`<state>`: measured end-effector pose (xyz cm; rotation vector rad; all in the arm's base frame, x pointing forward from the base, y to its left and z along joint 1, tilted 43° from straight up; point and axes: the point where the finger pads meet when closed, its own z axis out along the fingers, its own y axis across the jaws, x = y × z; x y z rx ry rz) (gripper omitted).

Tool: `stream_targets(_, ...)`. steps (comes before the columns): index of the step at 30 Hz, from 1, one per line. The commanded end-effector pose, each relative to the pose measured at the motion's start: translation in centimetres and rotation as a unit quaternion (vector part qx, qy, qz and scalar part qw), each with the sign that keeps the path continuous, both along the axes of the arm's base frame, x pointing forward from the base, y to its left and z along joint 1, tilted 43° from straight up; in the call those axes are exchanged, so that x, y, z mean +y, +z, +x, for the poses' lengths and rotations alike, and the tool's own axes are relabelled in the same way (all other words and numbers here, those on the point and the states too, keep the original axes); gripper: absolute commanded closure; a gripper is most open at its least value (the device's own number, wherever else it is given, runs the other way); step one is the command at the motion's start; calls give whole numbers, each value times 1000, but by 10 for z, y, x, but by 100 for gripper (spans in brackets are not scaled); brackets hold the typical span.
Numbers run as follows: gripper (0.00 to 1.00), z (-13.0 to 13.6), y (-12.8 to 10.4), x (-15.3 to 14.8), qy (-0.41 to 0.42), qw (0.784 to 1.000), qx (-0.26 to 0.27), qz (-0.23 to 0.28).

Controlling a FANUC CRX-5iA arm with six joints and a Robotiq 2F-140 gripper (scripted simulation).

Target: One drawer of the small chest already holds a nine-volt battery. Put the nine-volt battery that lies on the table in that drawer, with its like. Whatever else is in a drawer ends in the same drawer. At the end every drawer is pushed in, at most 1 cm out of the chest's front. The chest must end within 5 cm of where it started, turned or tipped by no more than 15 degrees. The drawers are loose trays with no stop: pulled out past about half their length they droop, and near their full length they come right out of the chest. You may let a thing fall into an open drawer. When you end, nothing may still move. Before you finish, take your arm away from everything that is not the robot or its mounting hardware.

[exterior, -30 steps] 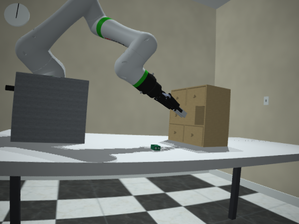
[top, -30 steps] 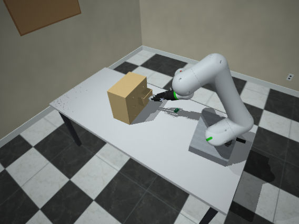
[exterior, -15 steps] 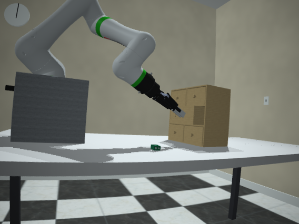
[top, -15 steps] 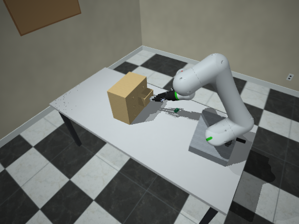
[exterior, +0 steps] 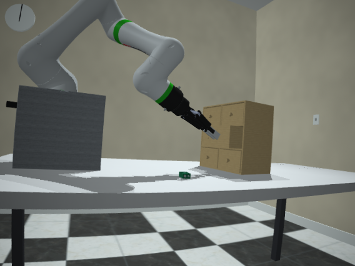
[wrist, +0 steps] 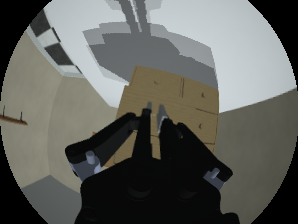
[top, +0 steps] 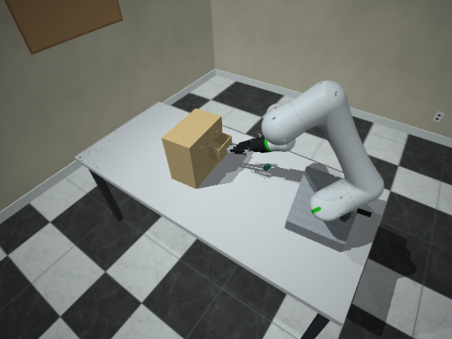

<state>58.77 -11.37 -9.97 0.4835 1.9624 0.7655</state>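
Your gripper (exterior: 215, 133) is closed on the small knob of the middle-row drawer (top: 221, 145), and this is why that drawer stands partly out of the chest (top: 187, 153) while the others sit flush. I judge you hold it this way to look inside for the matching battery. The green nine-volt battery (exterior: 184, 175) lies on the table (top: 223, 223), near the chest front, not yet touched.

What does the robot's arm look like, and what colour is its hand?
The arm is smooth, rounded and glossy white, with bright green rings at its joints. Its gripper is black with two slim fingers ending in pale grey tips. No loose cables show.
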Motion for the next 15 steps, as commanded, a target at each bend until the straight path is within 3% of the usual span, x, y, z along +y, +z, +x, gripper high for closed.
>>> stream_targets(1,92,0,0,0,0,1000,0,0)
stream_targets(8,92,0,0,0,0,1000,0,0)
stream_targets(15,82,0,0,0,0,1000,0,0)
